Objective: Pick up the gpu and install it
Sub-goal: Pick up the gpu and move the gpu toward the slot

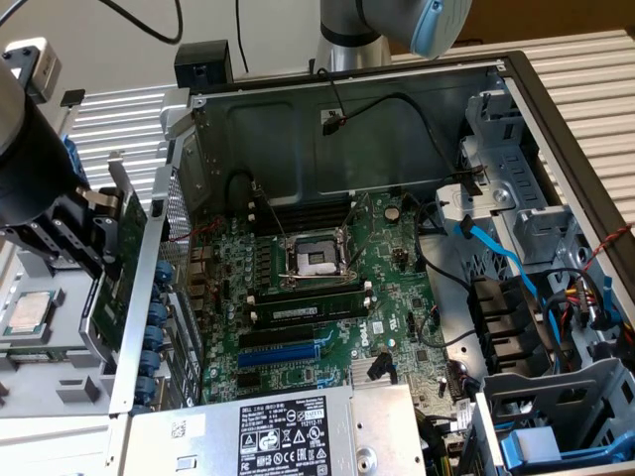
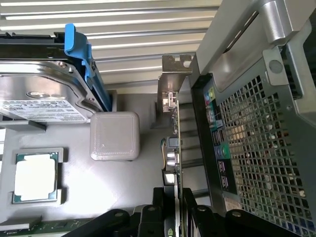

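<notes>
Your pincer point(image 1: 97, 236) is pinching the gpu point(image 1: 129, 268) — its black fingers point(image 2: 160, 212) press on both faces of the thin green board, which stands on edge at the exterior view's left, just outside the open computer case point(image 1: 298, 129). In the wrist view the card runs edge-on away from the pincer, silver bracket at the far end, close beside the case's perforated rear panel point(image 2: 256, 143) (whether the two touch, you cannot tell). The card is not yet installed — the motherboard point(image 1: 327, 268) lies inside the case at the exterior view's centre, well apart from it. On the gray surface point(image 2: 123, 187) beside the card sit a loose processor point(image 2: 35, 177), a gray block point(image 2: 114, 136) and a hard drive point(image 2: 39, 94) in a blue carrier.
</notes>
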`<state>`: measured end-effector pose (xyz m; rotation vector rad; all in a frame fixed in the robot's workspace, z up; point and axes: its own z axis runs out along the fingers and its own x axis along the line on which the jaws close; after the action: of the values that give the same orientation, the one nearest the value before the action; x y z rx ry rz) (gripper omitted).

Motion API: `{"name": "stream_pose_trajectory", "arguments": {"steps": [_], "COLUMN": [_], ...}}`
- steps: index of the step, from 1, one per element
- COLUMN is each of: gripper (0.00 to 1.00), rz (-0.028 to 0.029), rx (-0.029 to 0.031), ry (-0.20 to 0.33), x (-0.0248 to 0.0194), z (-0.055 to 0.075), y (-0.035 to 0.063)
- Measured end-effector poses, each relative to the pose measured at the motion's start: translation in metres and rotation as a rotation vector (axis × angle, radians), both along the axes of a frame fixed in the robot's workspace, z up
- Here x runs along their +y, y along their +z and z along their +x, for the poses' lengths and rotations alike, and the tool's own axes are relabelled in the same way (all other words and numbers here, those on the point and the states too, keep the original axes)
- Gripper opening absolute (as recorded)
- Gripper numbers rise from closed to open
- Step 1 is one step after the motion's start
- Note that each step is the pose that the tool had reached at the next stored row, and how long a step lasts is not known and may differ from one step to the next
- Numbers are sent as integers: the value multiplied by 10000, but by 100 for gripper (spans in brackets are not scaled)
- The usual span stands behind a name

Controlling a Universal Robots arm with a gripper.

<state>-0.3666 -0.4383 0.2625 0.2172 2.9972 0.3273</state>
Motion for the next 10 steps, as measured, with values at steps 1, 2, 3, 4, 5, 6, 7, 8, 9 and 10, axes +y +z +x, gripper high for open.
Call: {"name": "stream_pose_trajectory", "arguments": {"steps": [1, 2, 3, 4, 5, 6, 7, 8, 9, 10], "gripper": [27, 27, 27, 27, 27, 27, 27, 27, 27, 27], "rz": [10, 20, 30, 39, 47, 59, 72, 88, 97, 102], "rx": [0, 0, 1, 0, 1, 1, 1, 2, 2, 1], "ry": [0, 0, 0, 0, 0, 0, 0, 0, 1, 1], "x": [0, -1, -1, -1, -1, -2, -2, -2, -2, -2], "z": [-1, -2, -3, -4, -6, -7, -8, -10, -11, -12], "y": [7, 13, 22, 27, 33, 37, 40, 42, 44, 44]}}
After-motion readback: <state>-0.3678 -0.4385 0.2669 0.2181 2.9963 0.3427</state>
